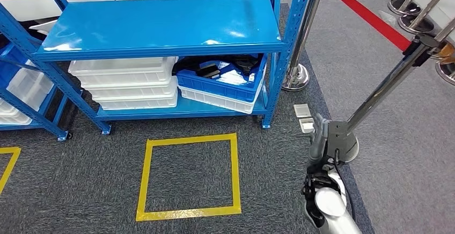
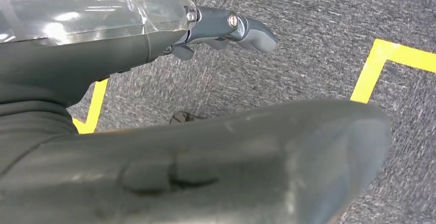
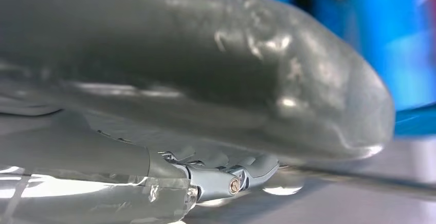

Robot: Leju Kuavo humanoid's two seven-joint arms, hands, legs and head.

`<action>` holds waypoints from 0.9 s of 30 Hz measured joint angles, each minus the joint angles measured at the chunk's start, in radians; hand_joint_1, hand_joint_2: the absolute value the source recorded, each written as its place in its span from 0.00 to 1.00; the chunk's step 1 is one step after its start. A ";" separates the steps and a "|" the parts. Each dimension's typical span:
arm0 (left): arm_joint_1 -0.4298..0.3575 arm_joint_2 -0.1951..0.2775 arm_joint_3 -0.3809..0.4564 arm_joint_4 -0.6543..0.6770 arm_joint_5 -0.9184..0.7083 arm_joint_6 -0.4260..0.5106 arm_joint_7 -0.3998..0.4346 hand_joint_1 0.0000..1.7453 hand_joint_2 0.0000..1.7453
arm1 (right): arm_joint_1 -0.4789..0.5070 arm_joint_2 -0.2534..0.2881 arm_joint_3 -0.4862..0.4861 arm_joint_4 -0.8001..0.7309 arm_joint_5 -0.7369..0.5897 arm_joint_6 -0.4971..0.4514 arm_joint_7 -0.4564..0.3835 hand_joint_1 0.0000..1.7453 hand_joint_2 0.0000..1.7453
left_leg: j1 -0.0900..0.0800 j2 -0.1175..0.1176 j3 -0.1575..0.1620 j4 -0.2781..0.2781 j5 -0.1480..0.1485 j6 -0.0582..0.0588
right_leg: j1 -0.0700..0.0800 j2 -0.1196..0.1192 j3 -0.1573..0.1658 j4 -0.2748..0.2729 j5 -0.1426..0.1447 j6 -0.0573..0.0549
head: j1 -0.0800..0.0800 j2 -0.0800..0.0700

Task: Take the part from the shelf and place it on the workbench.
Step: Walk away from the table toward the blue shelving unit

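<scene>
A cordoned-off industrial test or training floor, laid out like a small warehouse station.

Blue steel shelving [image 1: 161, 27] stands at 12 o'clock on grey carpet [image 1: 80, 180], its lower level stacked with white plastic bins [image 1: 126, 81] and a blue crate [image 1: 222, 83] of parts. A yellow taped square [image 1: 188, 175] marks a spot on the floor at 6 o'clock. Red barrier tape [image 1: 370, 16] on chrome stanchions [image 1: 295, 75] fences the area from 12 round to 3 o'clock.
</scene>
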 joint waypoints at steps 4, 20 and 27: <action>-0.002 0.000 0.000 0.000 -0.037 0.000 0.014 0.00 0.00 | 0.055 -0.011 -0.074 0.135 -0.067 -0.002 0.002 0.00 0.00 | 0.000 0.000 0.000 0.000 -0.001 -0.001 | 0.000 0.000 0.000 0.000 0.000 0.000 | 0.000 0.000; -0.006 -0.001 0.000 0.000 -0.048 -0.003 0.038 0.00 0.50 | 0.014 -0.005 -0.140 0.732 0.254 0.145 0.205 0.00 0.00 | 0.002 0.002 0.003 -0.001 -0.002 -0.002 | 0.002 0.003 0.003 0.000 -0.001 -0.001 | 0.000 0.000; -0.015 -0.001 -0.001 0.000 -0.048 -0.017 0.059 0.00 1.00 | -0.067 0.060 -0.008 1.115 0.230 0.375 0.332 0.00 0.00 | 0.003 0.002 0.004 -0.001 -0.002 -0.002 | 0.003 0.003 0.003 0.000 -0.002 -0.002 | 0.000 0.000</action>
